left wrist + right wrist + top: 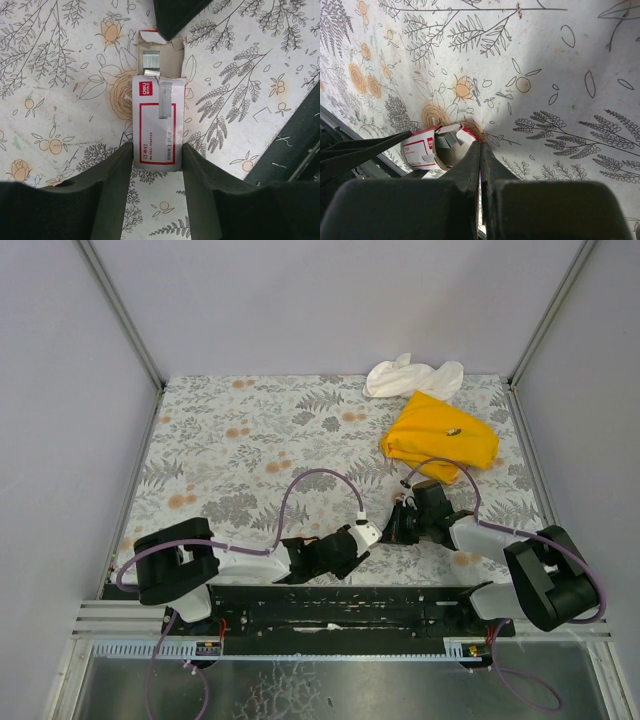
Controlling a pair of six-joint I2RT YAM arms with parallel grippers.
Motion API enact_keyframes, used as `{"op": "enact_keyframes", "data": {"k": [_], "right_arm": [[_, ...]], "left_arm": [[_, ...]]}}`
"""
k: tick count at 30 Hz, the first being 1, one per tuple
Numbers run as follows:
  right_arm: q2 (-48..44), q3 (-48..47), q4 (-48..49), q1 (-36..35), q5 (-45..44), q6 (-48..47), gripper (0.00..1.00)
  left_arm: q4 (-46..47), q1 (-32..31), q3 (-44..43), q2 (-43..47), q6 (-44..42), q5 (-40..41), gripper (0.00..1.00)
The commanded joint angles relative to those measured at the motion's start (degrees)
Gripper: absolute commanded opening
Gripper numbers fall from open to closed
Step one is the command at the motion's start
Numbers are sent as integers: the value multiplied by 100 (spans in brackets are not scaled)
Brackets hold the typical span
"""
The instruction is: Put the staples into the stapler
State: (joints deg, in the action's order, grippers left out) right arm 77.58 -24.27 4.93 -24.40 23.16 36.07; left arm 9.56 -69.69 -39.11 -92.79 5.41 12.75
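The staples box [157, 125], white label with a red border, lies flat on the flowered table. Its tan inner piece [172, 60] is slid out at the far end, with a silver strip of staples [151, 61] in it. My left gripper [157, 147] is shut on the near end of the box, a finger against each side. My right gripper [480, 145] has its jaws pressed together on the red end flap of the box [420, 150], and a thin pink sliver shows between them. Both grippers meet near the table's front middle [385, 530]. No stapler shows in any view.
A yellow cloth [440, 435] with a small dark object [453, 431] on it lies at the back right, and a white cloth [410, 375] lies behind it. Loose staples [260, 114] lie right of the box. The black front rail [300, 145] is close by.
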Motion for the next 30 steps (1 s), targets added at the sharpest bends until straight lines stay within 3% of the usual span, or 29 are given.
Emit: {"op": "enact_keyframes", "data": {"k": [1,30], "right_arm": [[-118,-162,-281,-36,-318,-186,0],[-530,-158,-772,65,-795,-331,0]], "left_arm": [[-419,28,217,68,80,285,41],[-727,-250,273,206,329,574,44]]}}
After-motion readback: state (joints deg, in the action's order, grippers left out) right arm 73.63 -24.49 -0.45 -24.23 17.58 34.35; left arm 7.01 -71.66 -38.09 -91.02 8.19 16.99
